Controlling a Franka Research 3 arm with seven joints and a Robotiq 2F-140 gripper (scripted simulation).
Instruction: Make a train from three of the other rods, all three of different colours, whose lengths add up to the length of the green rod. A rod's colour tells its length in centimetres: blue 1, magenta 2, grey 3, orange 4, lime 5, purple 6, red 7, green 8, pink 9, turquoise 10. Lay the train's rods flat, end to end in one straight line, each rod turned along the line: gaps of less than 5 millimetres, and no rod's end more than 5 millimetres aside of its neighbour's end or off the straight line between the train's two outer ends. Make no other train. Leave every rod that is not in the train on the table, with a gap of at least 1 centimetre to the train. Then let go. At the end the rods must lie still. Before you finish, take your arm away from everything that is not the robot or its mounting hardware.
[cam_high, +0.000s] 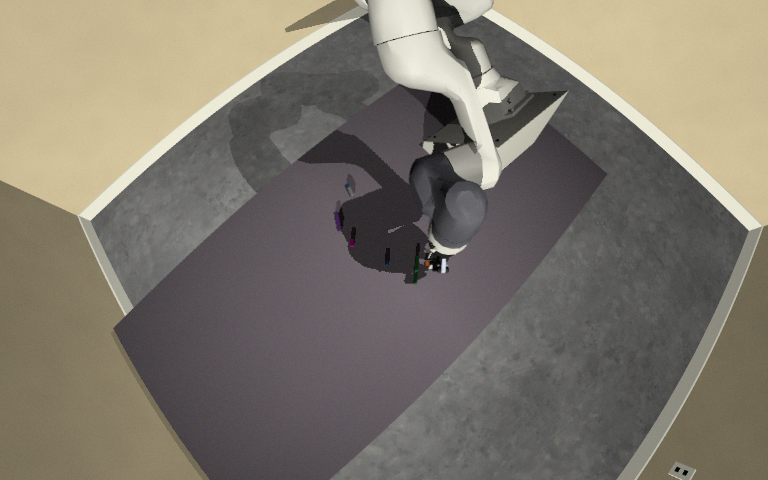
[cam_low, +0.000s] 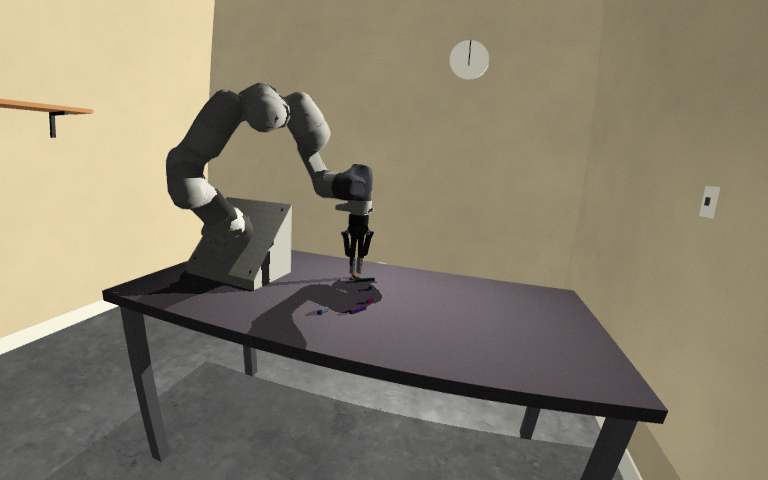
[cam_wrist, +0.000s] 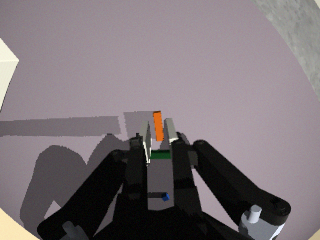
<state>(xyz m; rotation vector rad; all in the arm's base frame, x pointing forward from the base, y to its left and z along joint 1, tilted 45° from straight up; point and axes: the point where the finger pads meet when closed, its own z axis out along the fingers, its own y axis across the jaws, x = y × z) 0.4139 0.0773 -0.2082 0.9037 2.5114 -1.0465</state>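
Your tool (cam_high: 437, 264) (cam_low: 356, 273) (cam_wrist: 158, 129) is slightly open, gripping nothing, astride orange (cam_high: 427, 263) (cam_low: 355, 276) (cam_wrist: 158, 126), probably narrowed to clear green (cam_high: 416, 268) (cam_low: 365, 280) (cam_wrist: 160, 155) beside it; well away, blue (cam_high: 347, 186) (cam_low: 320, 312) and grey (cam_high: 351, 192) (cam_low: 325, 310) seemingly await orange.

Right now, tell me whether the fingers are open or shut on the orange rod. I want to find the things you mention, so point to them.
Open, narrowly: the wrist view shows the fingers (cam_high: 444, 265) (cam_low: 359, 266) apart, with a gap on each side of the orange rod (cam_high: 427, 263) (cam_low: 355, 276) (cam_wrist: 158, 126).

Top view: orange rod (cam_high: 427, 263) (cam_low: 355, 276) (cam_wrist: 158, 126) was mostly hidden by the hand (cam_high: 436, 264) (cam_low: 356, 275) (cam_wrist: 158, 129); arm (cam_high: 421, 56) (cam_low: 308, 121) cut off at pic's top edge. Wrist view: green rod's (cam_high: 416, 270) (cam_low: 362, 280) (cam_wrist: 160, 155) ends hidden behind the hand. Ext. view: magenta rod (cam_high: 352, 243) (cam_low: 369, 301) too small to tell its ends.
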